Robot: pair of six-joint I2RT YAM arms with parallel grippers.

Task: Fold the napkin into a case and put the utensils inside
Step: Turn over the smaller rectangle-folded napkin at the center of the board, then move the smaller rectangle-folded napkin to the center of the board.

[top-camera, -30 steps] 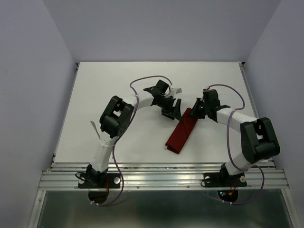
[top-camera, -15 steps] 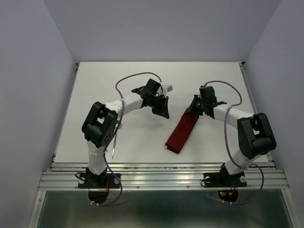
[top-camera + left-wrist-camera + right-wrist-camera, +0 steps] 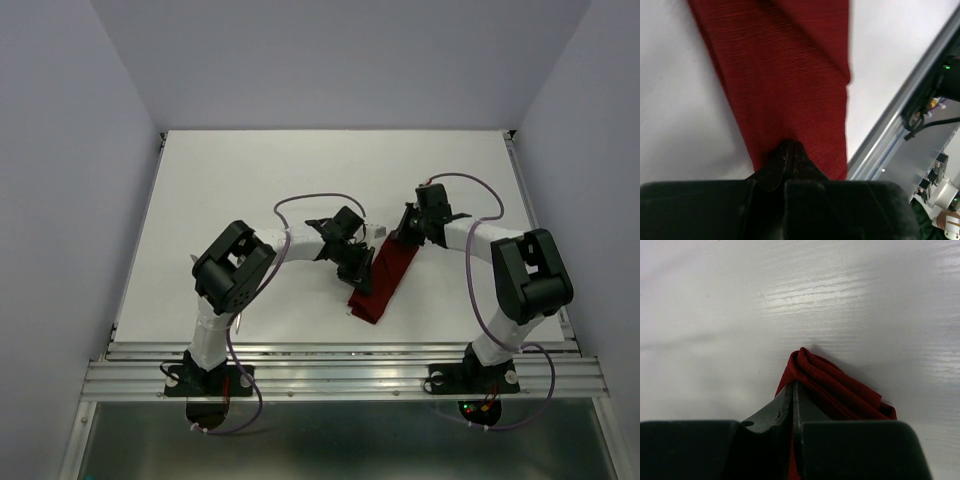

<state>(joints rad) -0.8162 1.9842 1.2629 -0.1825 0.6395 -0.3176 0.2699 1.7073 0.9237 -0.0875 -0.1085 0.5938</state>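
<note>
The dark red napkin (image 3: 386,280) lies folded as a narrow strip, the case, running diagonally on the white table. My right gripper (image 3: 402,238) is shut on its far end; the right wrist view shows bunched folds of the napkin (image 3: 835,385) pinched at that gripper's tips (image 3: 794,384). My left gripper (image 3: 365,288) is shut, and its tips (image 3: 790,144) rest on the napkin (image 3: 790,75) near the strip's near end, with no cloth seen between them. A thin silver sliver of one utensil (image 3: 240,320) peeks out beside the left arm's lower link. The other utensil is hidden.
The metal rail (image 3: 340,365) runs along the table's near edge, close to the strip's near end, and shows in the left wrist view as a rail (image 3: 900,115). Purple cables loop above both arms. Grey walls bound the table on three sides.
The left gripper shut with nothing in it, swung out to the left, then came back down onto the strip's near half. The right gripper kept its hold on the far end.
</note>
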